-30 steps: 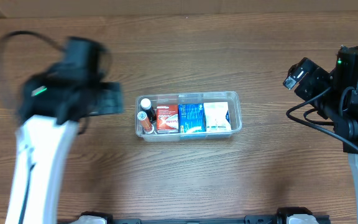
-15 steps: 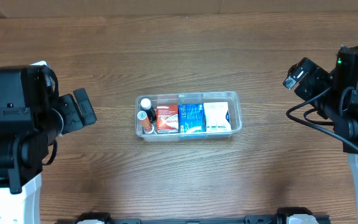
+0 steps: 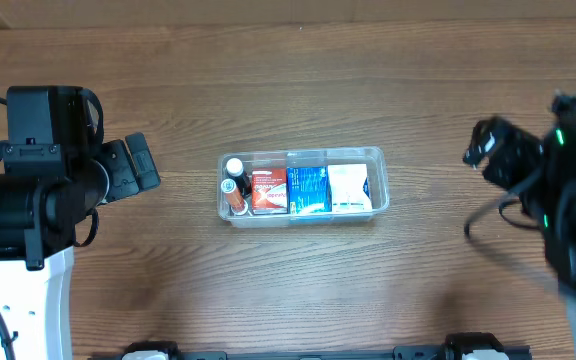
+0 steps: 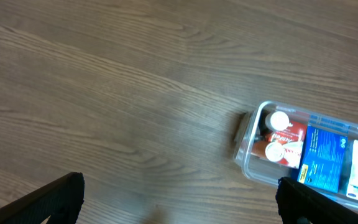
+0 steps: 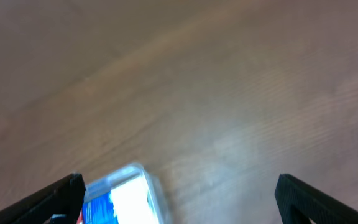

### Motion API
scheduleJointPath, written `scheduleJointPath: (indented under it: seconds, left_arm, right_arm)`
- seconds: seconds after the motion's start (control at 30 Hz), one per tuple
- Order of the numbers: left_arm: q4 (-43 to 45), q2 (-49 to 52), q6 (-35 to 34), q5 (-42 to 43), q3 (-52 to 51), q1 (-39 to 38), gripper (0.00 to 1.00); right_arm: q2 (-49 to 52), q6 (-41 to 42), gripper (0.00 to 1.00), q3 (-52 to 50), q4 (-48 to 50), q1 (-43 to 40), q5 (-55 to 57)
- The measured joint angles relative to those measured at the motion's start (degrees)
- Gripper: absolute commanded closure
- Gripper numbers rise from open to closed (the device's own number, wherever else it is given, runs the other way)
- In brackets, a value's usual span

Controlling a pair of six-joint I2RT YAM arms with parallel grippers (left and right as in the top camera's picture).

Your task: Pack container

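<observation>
The clear plastic container lies in the middle of the table. It holds two small bottles at its left end, then a red carton, a blue carton and a white carton. My left gripper is open and empty, well left of the container. My right gripper is open and empty, well right of it and blurred. In the left wrist view the container sits at the lower right. In the right wrist view its white end shows at the bottom left, blurred.
The table is brown wood. The two arm bases stand at the front edge.
My left arm has drawn back to the left, away from the container, and now stands still. My right arm has begun to move and is blurred. The container's contents have not changed.
</observation>
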Motion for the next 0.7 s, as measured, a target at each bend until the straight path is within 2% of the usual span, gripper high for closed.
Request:
scheduleJointPath:
  seconds: [0.17, 0.27, 0.4, 0.57, 0.7]
  left_arm:
    - [0.0, 0.9, 0.0, 0.0, 0.0, 0.0, 0.00]
    - [0.0, 1.4, 0.0, 0.2, 0.0, 0.0, 0.00]
    - [0.0, 1.7, 0.0, 0.2, 0.0, 0.0, 0.00]
    - [0.0, 1.8, 0.0, 0.2, 0.0, 0.0, 0.00]
    - [0.0, 1.8, 0.0, 0.2, 0.0, 0.0, 0.00]
  right_arm:
    - [-21.2, -5.7, 0.00, -18.8, 10.5, 0.0, -1.0]
    - [-34.0, -7.3, 0.00, -35.8, 17.8, -0.1, -1.1]
    - [-45.1, -7.9, 0.00, -51.5, 18.7, 0.0, -3.3]
    - [-54.2, -8.3, 0.00, -57.2, 19.4, -0.1, -4.8]
    - [-55.0, -8.4, 0.00, -60.3, 20.2, 0.0, -4.9]
